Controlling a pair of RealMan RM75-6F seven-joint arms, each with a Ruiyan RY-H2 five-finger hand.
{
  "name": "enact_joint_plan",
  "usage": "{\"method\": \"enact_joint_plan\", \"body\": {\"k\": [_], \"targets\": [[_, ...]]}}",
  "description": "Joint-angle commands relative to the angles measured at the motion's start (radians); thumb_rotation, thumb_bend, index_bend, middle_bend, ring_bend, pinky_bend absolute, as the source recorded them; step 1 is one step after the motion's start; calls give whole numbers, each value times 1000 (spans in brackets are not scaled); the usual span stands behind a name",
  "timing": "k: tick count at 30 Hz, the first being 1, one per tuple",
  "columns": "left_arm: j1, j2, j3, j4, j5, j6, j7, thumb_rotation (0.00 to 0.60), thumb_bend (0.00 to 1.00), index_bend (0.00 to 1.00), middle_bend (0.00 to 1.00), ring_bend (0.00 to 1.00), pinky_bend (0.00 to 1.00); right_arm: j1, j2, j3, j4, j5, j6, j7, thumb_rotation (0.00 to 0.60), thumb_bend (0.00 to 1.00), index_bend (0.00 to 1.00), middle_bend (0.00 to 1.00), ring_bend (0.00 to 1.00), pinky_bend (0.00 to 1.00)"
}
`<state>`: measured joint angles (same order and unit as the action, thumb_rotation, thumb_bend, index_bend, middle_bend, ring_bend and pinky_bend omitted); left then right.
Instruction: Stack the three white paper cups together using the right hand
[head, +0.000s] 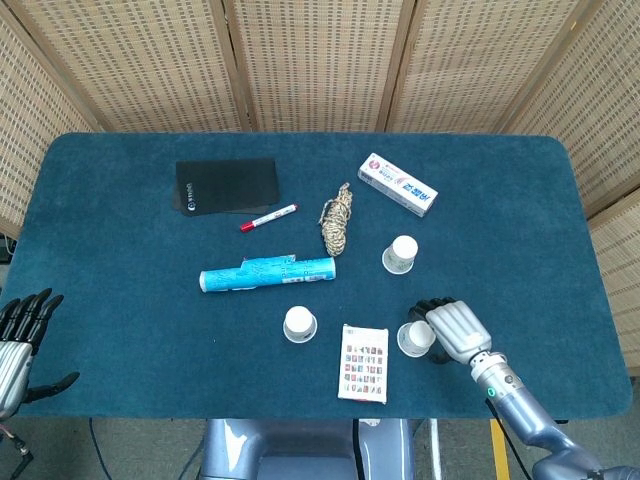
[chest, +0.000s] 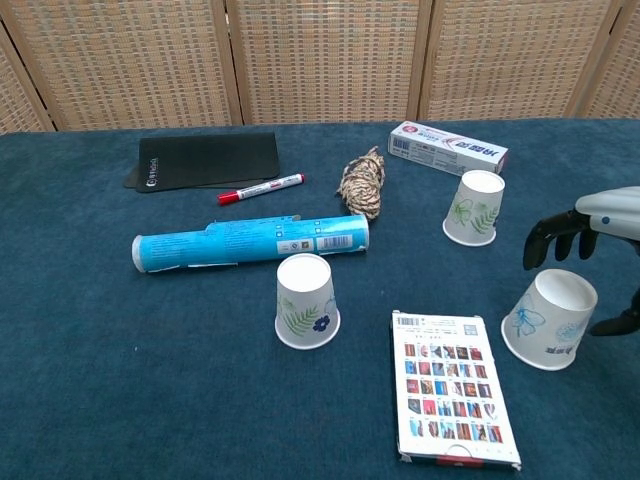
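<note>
Three paper cups are standing upside down and apart: the near-right cup, the far cup, the middle cup. The right hand is hovering at the near-right cup, fingers spread, holding nothing. The left hand is resting open at the table edge.

No legible text; print on box too small.

Right hand hovers, fingers spread; left hand open
</note>
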<state>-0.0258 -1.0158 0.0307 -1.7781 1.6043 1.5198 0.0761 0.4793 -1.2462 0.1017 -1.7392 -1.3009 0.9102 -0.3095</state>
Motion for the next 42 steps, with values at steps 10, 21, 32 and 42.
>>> {"method": "enact_joint_plan", "body": {"k": [10,21,32,42], "targets": [[-7,-1,-6,-2,-18,-14,2,600,0,0,0,0,0,25,-24,1,18,23,9,38,600,432,492,514,457,440],[-28,2,-22,0,-66,-55,-6,600,0,0,0,0,0,81,95,124,-110,51,75,29,600,439,488,509,457,440],[-56,-14,-47,-1,-133,-102,25,600,0,0,0,0,0,293,58,244,51,422,-33,-125,600,453,486,503,457,440],[-71,-27,-55,-2,-172,-128,59,600,0,0,0,0,0,346,14,213,184,526,-85,-96,600,455,486,503,457,440]]}}
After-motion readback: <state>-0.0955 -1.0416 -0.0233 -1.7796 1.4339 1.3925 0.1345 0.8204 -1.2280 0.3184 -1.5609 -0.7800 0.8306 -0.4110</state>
